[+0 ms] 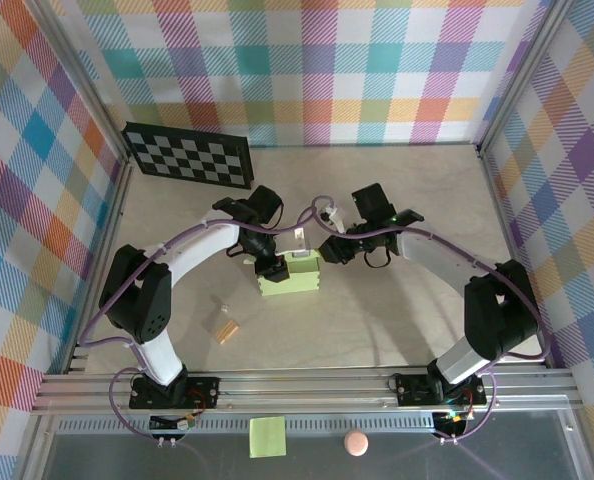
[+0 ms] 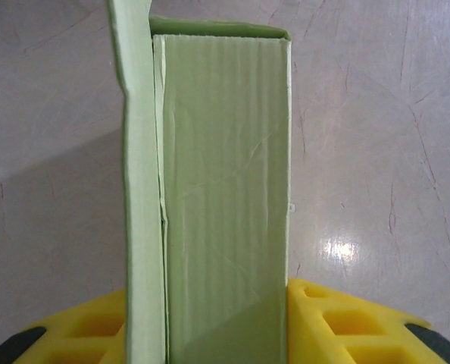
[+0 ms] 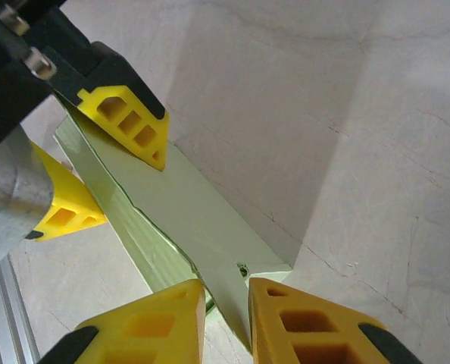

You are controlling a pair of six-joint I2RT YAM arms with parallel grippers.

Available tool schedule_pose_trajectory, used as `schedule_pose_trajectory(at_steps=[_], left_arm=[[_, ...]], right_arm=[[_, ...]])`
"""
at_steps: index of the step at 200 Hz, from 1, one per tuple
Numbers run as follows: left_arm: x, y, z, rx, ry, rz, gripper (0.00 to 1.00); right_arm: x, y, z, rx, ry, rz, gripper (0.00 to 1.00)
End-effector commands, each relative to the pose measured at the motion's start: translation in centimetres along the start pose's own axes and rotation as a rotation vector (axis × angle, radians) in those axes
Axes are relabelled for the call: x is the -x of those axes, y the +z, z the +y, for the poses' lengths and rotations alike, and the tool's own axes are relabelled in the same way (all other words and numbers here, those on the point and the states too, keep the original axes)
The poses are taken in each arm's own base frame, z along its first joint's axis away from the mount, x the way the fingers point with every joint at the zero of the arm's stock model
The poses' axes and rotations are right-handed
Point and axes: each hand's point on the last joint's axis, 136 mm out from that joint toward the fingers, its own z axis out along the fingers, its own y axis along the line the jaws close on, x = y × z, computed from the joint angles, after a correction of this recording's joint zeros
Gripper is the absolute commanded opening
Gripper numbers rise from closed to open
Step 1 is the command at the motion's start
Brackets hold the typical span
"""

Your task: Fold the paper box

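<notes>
The paper box (image 1: 295,282) is pale lime-green card and stands partly folded on the table's middle. My left gripper (image 1: 269,265) is at its left end. In the left wrist view the box (image 2: 225,189) fills the whole gap between that gripper's (image 2: 211,292) yellow fingers (image 2: 339,322), with one upright flap (image 2: 142,152) along its left side. My right gripper (image 1: 329,250) is at the box's right end. In the right wrist view its jaws (image 3: 225,282) stand narrowly apart round a corner flap (image 3: 236,299) that lies against the right finger (image 3: 301,322). A gap is left beside the other finger.
A black-and-white checkerboard (image 1: 187,155) lies at the back left. A small tan block (image 1: 227,328) sits on the table left of the box. A yellow-green sticky note (image 1: 267,436) and a pink ball (image 1: 355,442) lie in front of the aluminium rail (image 1: 307,385). Plaid walls enclose the table.
</notes>
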Motion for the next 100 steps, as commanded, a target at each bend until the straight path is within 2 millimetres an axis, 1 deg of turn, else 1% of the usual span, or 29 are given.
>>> schedule_pose_trajectory(at_steps=[1, 42, 53, 69, 83, 100], left_arm=[[0.5, -0.5, -0.1, 0.022, 0.013, -0.009, 0.41], [0.9, -0.6, 0.0, 0.029, 0.002, -0.028, 0.41], [1.0, -0.6, 0.3, 0.038, -0.012, -0.034, 0.41], [1.5, -0.7, 1.0, 0.071, -0.051, -0.053, 0.41], [2.2, -0.8, 1.5, 0.091, -0.087, -0.080, 0.41], [2.6, -0.5, 1.9, 0.109, -0.118, -0.089, 0.41]], right_arm=[[0.4, -0.7, 0.7, -0.013, -0.010, -0.004, 0.19], [0.6, -0.9, 0.5, -0.060, 0.025, -0.009, 0.11], [0.7, -0.9, 0.7, -0.068, 0.027, -0.009, 0.09], [0.7, -0.7, 0.8, -0.105, 0.084, -0.009, 0.07], [0.5, -0.8, 0.5, -0.150, 0.124, -0.011, 0.06], [0.2, -0.8, 0.2, -0.196, 0.207, -0.021, 0.05]])
